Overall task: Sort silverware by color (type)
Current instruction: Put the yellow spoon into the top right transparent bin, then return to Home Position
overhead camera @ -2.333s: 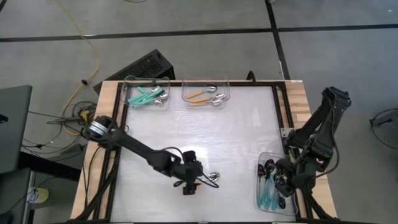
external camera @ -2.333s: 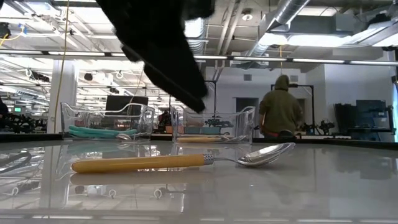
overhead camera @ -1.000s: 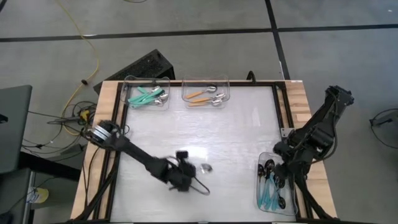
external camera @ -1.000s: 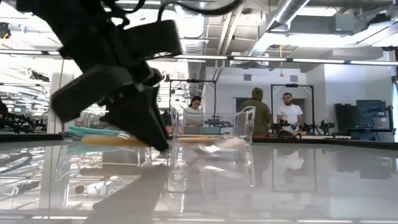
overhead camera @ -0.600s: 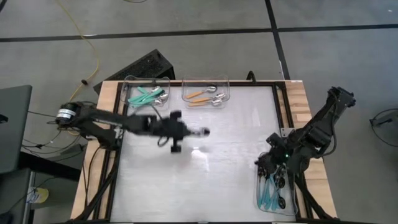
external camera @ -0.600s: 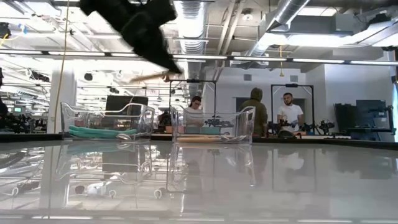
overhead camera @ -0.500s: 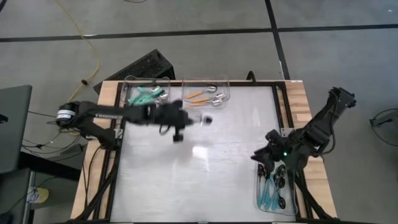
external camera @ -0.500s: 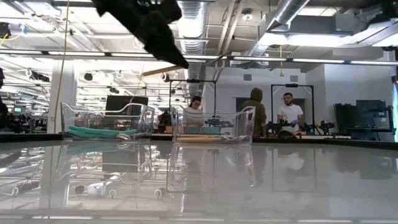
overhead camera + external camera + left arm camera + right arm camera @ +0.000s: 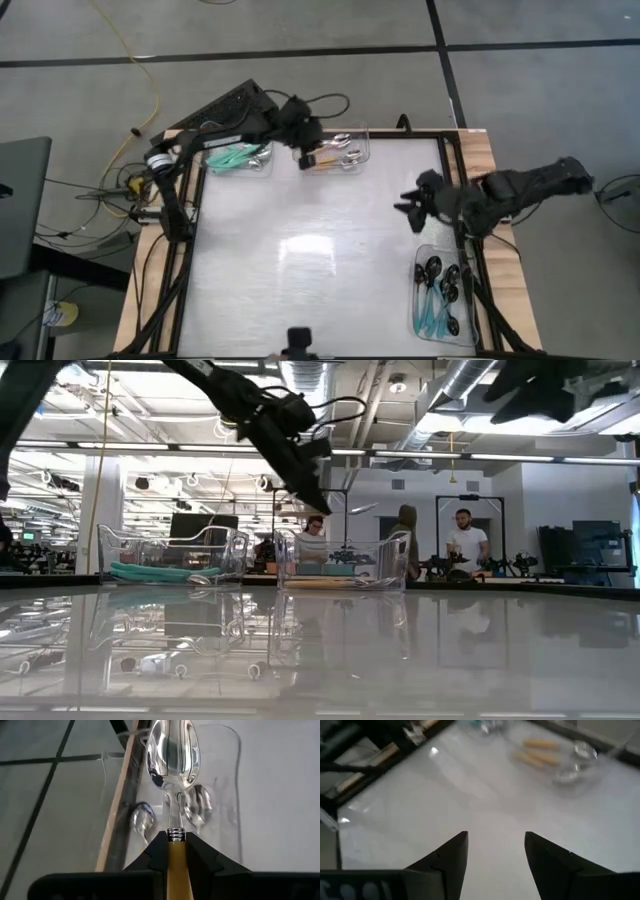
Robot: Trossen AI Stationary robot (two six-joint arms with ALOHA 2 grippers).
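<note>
Left end effector (image 9: pixel 176 851) is clamped on an orange-handled spoon (image 9: pixel 172 755), holding it right above the bin (image 9: pixel 331 147) with the other orange ones. Next it just needs to let go. Right end effector (image 9: pixel 496 845) hangs spread apart and empty above the bench (image 9: pixel 320 250), near the bin of teal spoons (image 9: pixel 440 292).

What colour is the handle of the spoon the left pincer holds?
Orange handle, seen best in the left wrist view.

No text, label, brand, number or sign can be read in any view, neither on the bins nor in the room.
</note>
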